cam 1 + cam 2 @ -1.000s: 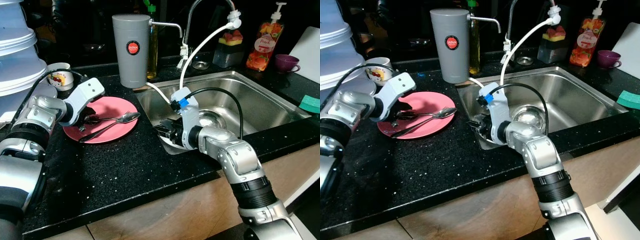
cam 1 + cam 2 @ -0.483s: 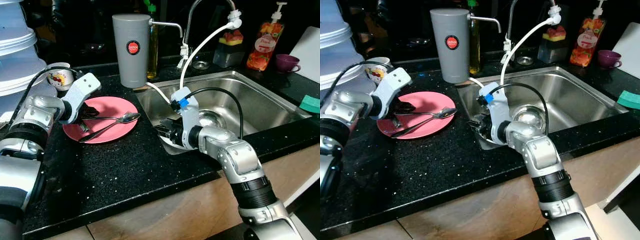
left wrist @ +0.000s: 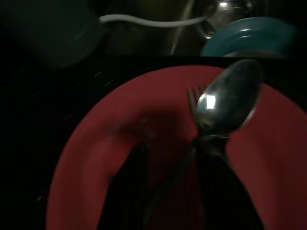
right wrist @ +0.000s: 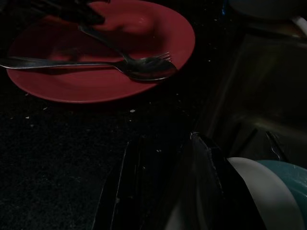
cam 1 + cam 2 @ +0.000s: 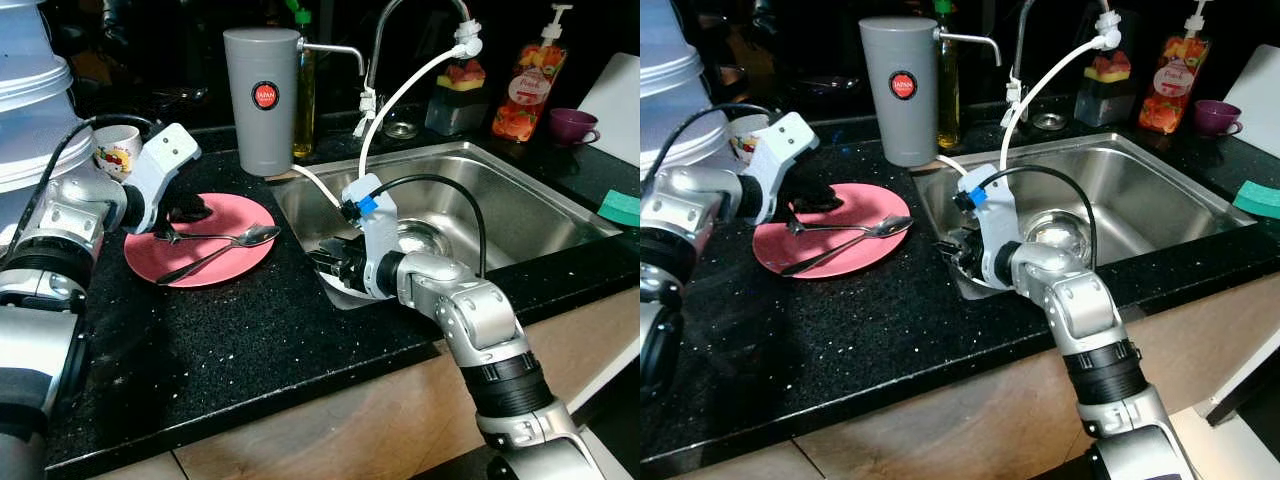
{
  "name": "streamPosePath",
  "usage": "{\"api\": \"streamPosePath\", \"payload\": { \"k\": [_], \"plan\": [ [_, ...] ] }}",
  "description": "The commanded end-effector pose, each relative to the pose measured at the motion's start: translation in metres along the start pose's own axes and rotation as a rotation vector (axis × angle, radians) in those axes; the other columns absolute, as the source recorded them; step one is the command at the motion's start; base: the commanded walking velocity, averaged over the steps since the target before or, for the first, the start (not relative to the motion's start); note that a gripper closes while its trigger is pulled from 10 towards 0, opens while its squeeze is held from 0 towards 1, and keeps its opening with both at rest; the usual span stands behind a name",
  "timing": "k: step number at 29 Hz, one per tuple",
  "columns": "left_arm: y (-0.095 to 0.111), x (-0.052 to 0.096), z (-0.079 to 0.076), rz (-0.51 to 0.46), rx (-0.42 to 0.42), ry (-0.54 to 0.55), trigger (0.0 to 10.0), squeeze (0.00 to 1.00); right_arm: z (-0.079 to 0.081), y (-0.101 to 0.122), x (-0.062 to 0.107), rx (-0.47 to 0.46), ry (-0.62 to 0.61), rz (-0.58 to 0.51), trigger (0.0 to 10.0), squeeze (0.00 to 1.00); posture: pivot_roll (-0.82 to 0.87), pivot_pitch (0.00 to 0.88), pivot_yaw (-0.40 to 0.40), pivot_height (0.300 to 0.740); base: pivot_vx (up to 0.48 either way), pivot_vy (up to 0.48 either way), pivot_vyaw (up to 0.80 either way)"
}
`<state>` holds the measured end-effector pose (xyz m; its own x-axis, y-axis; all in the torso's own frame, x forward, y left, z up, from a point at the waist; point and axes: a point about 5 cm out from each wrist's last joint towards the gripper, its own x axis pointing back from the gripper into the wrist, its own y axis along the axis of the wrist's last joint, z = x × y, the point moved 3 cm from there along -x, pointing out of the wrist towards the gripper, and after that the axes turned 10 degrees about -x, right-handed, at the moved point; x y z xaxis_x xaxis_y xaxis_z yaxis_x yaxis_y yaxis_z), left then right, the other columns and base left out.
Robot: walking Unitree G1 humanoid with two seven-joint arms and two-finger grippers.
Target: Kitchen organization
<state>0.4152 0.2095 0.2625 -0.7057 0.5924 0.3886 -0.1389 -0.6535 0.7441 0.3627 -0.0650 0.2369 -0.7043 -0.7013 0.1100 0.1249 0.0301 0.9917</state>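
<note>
- Hovering over the far left rim of the pink plate [image 5: 215,262]: left hand [image 5: 188,211], fingers [image 3: 129,191] spread, nothing between them, tips just above the plate.
- Lying on the plate: spoon [image 5: 240,238] and fork [image 5: 185,266], crossed, spoon bowl toward the sink [image 5: 520,200], both handles running toward the left hand.
- Resting on the black speckled worktop [image 5: 230,340], just left of the sink's near corner: the plate.
- Reaching to the sink's near-left corner: right hand [image 5: 335,262], fingers [image 4: 122,191] open beside a white-and-teal dish [image 4: 268,191] at the sink edge.
- Sitting in the sink basin behind the right wrist: shiny steel bowl [image 5: 415,238].
- Standing upright behind the plate, at the back of the worktop: tall grey canister [image 5: 263,100] with a red round label.
- Curving from the faucet [image 5: 420,20] down to the sink's left edge: white hose [image 5: 400,100].
- Standing at the far left, behind the left arm: small printed cup [image 5: 115,155], beside a stack of white containers [image 5: 30,110].
- Lined along the back of the sink: soap bottle [image 5: 530,85] with pump and fruit label, purple cup [image 5: 572,125] to its right.
- Lying on the right edge of the worktop: green sponge [image 5: 622,207].
</note>
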Motion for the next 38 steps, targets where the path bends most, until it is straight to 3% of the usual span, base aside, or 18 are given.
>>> {"api": "streamPosePath", "payload": {
  "k": [1, 19, 20, 22, 23, 38],
  "plan": [
    [-0.005, 0.003, -0.002, 0.015, -0.029, -0.025, 10.0, 1.00, 0.002, 0.005, 0.002, -0.004, 0.012, -0.020, 10.0, 0.00, -0.03, 0.030, 0.033, 0.740, 0.000, 0.000, 0.00],
    [-0.026, 0.002, -0.009, 0.122, -0.054, -0.042, 10.0, 1.00, 0.000, 0.002, 0.006, -0.018, -0.005, -0.020, 10.0, 0.00, -0.03, 0.056, 0.045, 0.740, 0.000, 0.000, 0.00],
    [-0.026, 0.001, -0.011, 0.112, -0.037, -0.052, 10.0, 0.14, 0.000, 0.002, 0.006, -0.018, -0.006, -0.020, 10.0, 0.00, -0.03, 0.057, 0.046, 0.740, 0.000, 0.000, 0.00],
    [-0.026, 0.000, -0.012, 0.106, -0.027, -0.058, 10.0, 0.14, -0.001, 0.002, 0.006, -0.017, -0.007, -0.020, 10.0, 0.00, -0.03, 0.057, 0.046, 0.740, 0.000, 0.000, 0.00],
    [-0.027, 0.000, -0.013, 0.101, -0.017, -0.063, 10.0, 0.00, -0.001, 0.002, 0.006, -0.017, -0.007, -0.021, 10.0, 0.00, -0.03, 0.058, 0.046, 0.740, 0.000, 0.000, 0.00],
    [-0.047, -0.004, -0.028, 0.198, 0.008, -0.137, 10.0, 0.00, -0.002, 0.003, 0.005, -0.016, -0.008, -0.028, 10.0, 0.00, -0.02, 0.039, 0.036, 0.740, 0.000, 0.000, 0.00]
  ]
}}
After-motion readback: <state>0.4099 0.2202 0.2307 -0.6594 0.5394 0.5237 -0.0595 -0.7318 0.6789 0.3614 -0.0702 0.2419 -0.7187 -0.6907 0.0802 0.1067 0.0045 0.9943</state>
